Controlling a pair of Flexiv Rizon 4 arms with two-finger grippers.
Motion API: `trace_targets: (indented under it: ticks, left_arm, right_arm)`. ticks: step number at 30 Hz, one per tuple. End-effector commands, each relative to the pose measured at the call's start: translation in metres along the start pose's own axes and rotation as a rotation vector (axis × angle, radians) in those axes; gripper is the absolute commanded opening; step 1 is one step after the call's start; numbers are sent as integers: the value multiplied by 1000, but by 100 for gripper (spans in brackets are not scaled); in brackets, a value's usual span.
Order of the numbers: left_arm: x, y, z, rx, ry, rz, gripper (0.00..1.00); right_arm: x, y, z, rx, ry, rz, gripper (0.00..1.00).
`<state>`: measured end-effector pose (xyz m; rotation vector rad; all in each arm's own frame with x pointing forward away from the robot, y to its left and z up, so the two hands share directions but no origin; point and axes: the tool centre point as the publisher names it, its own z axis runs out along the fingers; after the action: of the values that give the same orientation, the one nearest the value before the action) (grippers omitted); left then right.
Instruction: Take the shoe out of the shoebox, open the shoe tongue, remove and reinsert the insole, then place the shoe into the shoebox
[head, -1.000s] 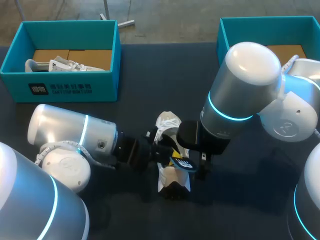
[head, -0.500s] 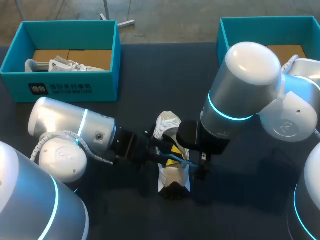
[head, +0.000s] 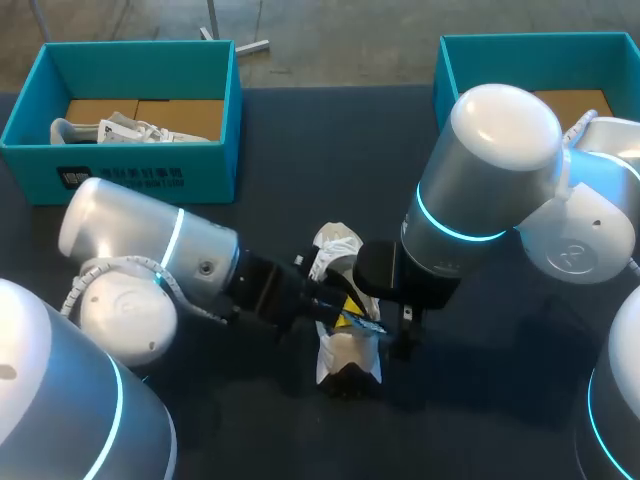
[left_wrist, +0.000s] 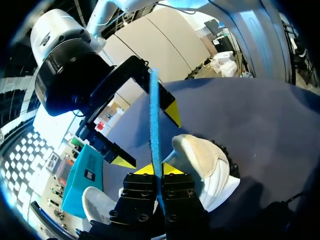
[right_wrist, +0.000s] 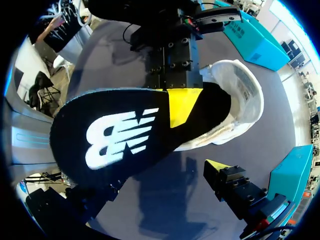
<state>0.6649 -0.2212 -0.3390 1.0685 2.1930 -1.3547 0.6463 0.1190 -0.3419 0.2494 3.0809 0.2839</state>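
Note:
The white shoe (head: 345, 352) lies in the middle of the dark table, also seen beyond the left gripper (left_wrist: 207, 167). My left gripper (head: 338, 308) hovers over it, shut on the dark insole (head: 362, 322). In the left wrist view the insole (left_wrist: 154, 120) stands edge-on, rising from the yellow tips (left_wrist: 159, 169). My right gripper (head: 388, 322) is open, with one yellow-tipped finger (left_wrist: 173, 113) seen there on each side of the insole. In the right wrist view the insole's logo face (right_wrist: 125, 135) covers part of the right gripper's left finger, with the shoe (right_wrist: 240, 97) behind it.
A teal shoebox (head: 120, 178) at the back left holds another white shoe (head: 115, 130). A second teal box (head: 470, 55) stands at the back right, partly hidden by my right arm. Both arms crowd the middle of the table.
The left arm has turned the insole, so its logo face no longer shows from above, only a thin edge. The right arm has stayed still.

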Motion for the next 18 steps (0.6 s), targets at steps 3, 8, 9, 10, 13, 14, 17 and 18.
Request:
trace_targets:
  ticks: [3,8,9,10,13,14,17,18]
  left_arm:
    - [2,3,6,-36,2,69,0]
    - [5,7,7,-61,13,126,0]
    - [5,8,8,-64,11,133,0]
    - [5,9,8,-67,8,136,0]
    - [4,11,7,-78,-3,151,0]
    - [4,11,7,-87,-6,158,0]
    - [3,15,8,-98,-22,169,0]
    - [3,17,8,-100,-26,170,0]
  right_arm:
    - [1,1,3,0,-2,0,100]
    - [1,1,3,0,-2,0,100]
    - [1,1,3,0,-2,0,100]
    - [1,1,3,0,-2,0,100]
    - [1,1,3,0,-2,0,100]
    - [1,1,3,0,-2,0,100]
    - [1,1,3,0,-2,0,100]
    - [1,1,3,0,-2,0,100]
